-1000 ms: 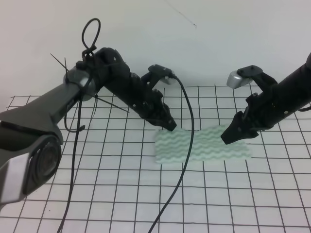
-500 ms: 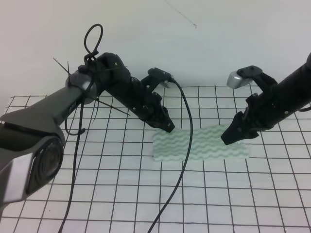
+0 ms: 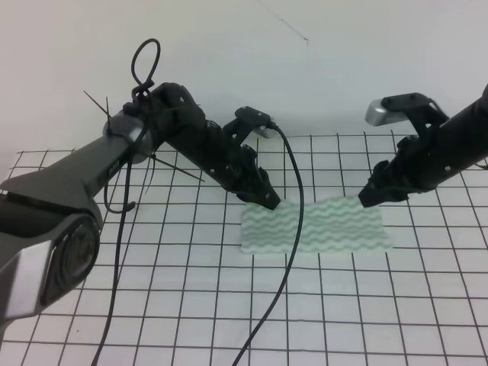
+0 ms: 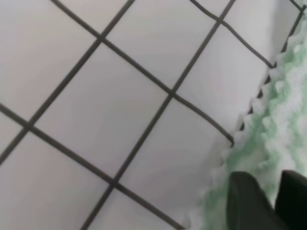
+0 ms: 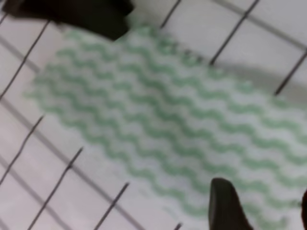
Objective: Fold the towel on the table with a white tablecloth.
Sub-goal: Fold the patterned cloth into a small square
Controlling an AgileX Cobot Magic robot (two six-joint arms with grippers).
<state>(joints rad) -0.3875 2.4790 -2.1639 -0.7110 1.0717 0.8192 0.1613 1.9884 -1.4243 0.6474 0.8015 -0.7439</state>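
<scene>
The pale green and white wavy-striped towel [image 3: 328, 226] lies flat on the white tablecloth [image 3: 191, 305] with its black grid, which covers the table. My left gripper [image 3: 271, 203] touches down at the towel's far left corner. In the left wrist view its fingertips [image 4: 247, 201] stand a narrow gap apart over the towel's scalloped edge [image 4: 283, 110]. My right gripper [image 3: 367, 200] hovers just off the towel's far right edge. In the right wrist view it [image 5: 261, 191] is open above the towel [image 5: 158, 115], holding nothing.
A black cable [image 3: 293, 229] hangs from the left arm and crosses in front of the towel's left part. The left gripper's dark tip [image 5: 81, 12] shows at the top of the right wrist view. Gridded cloth extends on all sides of the towel.
My right gripper has lifted up and to the right, off the towel's right part, which now lies uncovered. The left gripper has barely shifted at the far left corner.
</scene>
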